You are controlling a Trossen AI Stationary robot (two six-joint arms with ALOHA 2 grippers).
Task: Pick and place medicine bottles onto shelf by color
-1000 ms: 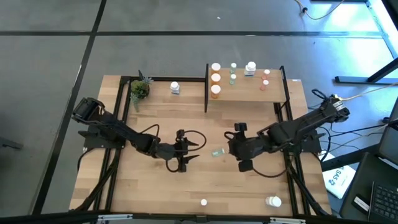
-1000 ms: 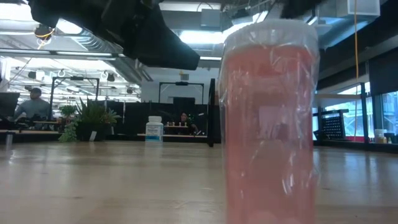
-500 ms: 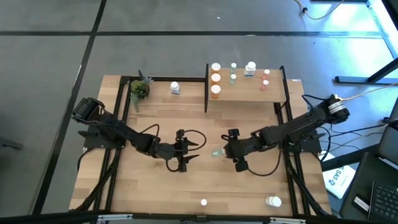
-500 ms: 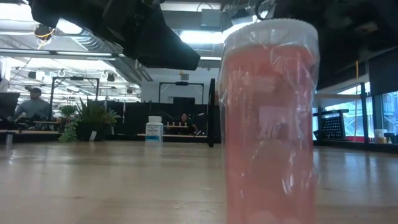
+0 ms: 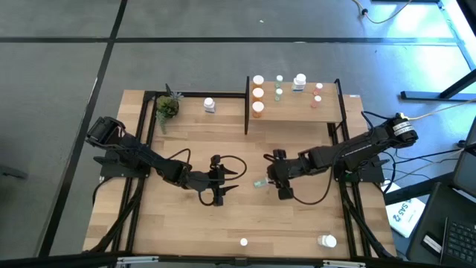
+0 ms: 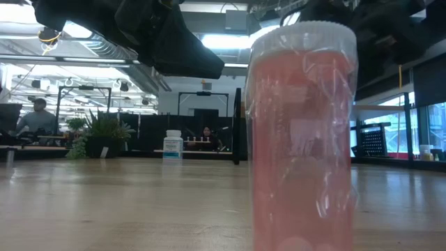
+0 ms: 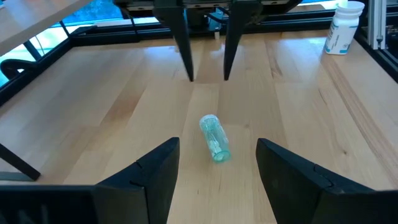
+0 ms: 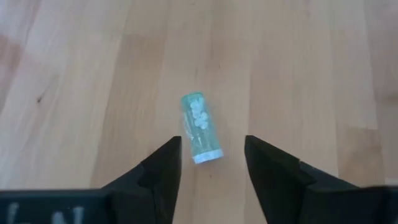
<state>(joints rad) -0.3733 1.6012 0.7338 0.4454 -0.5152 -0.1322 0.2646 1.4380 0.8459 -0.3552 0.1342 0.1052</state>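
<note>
A small green medicine bottle (image 8: 200, 127) with a white cap lies on its side on the wooden table (image 5: 223, 223), between the two arms (image 5: 259, 182). My right gripper (image 8: 211, 146) is open and slants down over it; its fingers are still well above the bottle without touching. My left gripper (image 5: 238, 179) hovers open a short way to the bottle's left, facing it (image 7: 214, 138). The shelf (image 5: 294, 112) at the far side carries orange (image 5: 257, 94), green (image 5: 278, 93), white (image 5: 300, 82) and pinkish (image 5: 315, 100) bottles standing upright.
A white bottle (image 5: 209, 105) and a small potted plant (image 5: 166, 106) stand at the far left. Two more bottles (image 5: 243, 241) (image 5: 326, 240) stand near the table's near edge; a pinkish one (image 6: 301, 132) fills the low view. Black frame rails (image 5: 141, 149) run along both sides.
My right gripper has come down and toward the table's left, toward the green bottle, and now hovers above it. The bottle has stayed where it lay.
</note>
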